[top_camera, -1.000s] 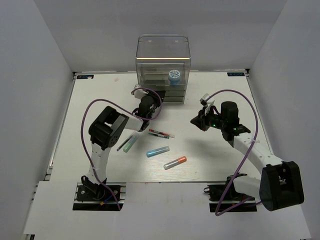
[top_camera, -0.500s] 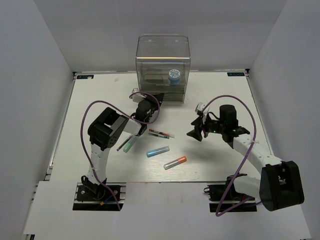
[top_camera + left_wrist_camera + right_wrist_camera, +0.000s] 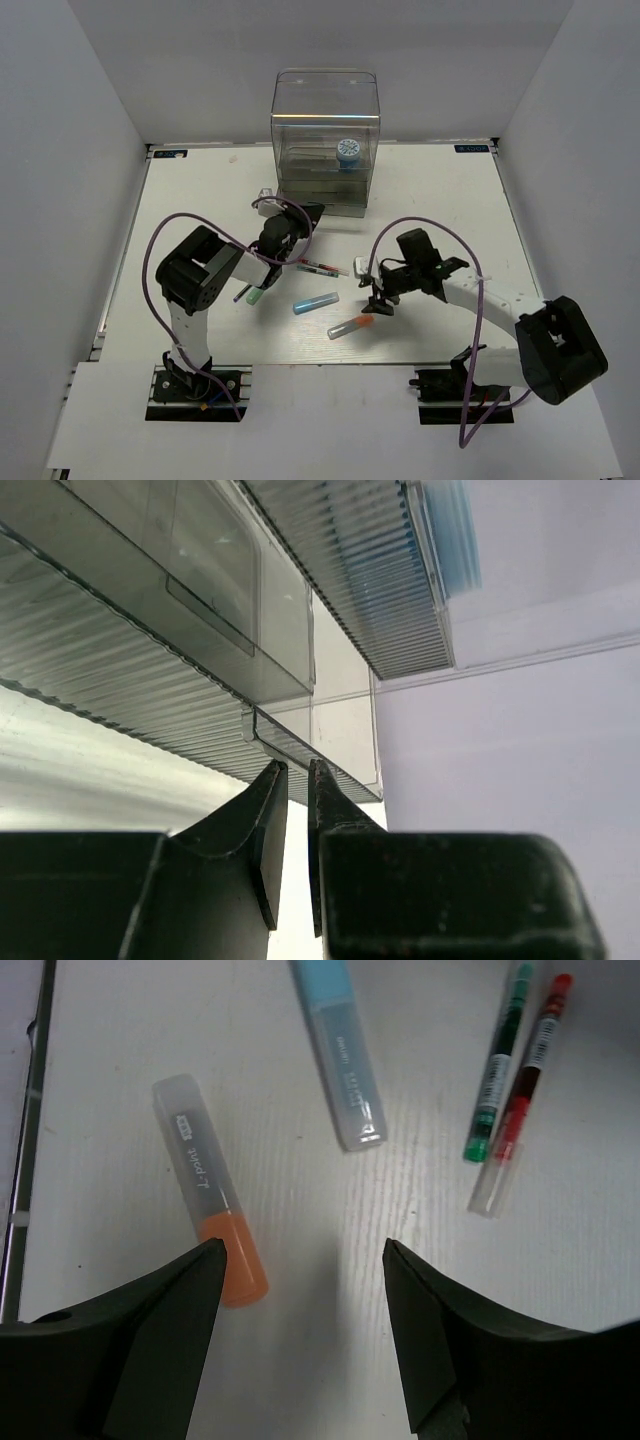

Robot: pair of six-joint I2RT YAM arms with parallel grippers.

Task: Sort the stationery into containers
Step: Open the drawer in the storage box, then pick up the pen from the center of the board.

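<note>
Right wrist view: right gripper (image 3: 302, 1250) spread wide at bottom of frame, orange-tipped marker (image 3: 208, 1185) at left, light blue marker (image 3: 343, 1055) top centre. Left wrist view: left gripper (image 3: 296, 768) pressed together at centre, tips against a drawer lip (image 3: 262, 730) of the clear organiser (image 3: 120, 650).

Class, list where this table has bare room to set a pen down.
Bare: the far right corner, between the organiser and the table edge; the far left corner beside the organiser. Crowded: the middle, around the light blue marker, orange-tipped marker and right gripper.
</note>
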